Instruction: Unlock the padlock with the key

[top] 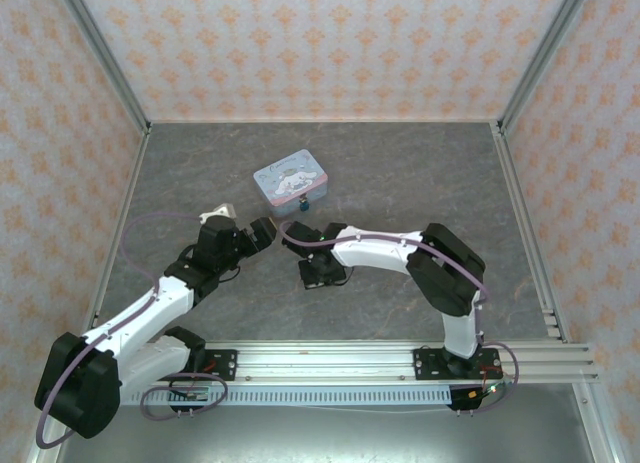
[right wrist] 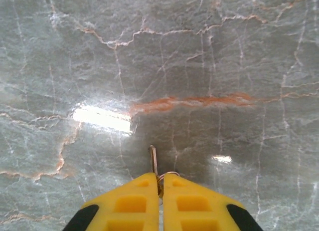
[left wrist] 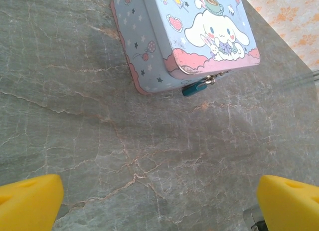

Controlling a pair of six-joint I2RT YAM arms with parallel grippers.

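Grey marbled tabletop is seen beneath the right gripper, whose tips are pressed together on the key, its shaft pointed forward beyond them. The padlock is hung on the tin at its near edge, just ahead of both arms. The left gripper is spread wide and empty, near the tin; no obstacle is seen between key and padlock

Pastel-blue cartoon tin, teal padlock, grey marbled table, seemingly silvery key
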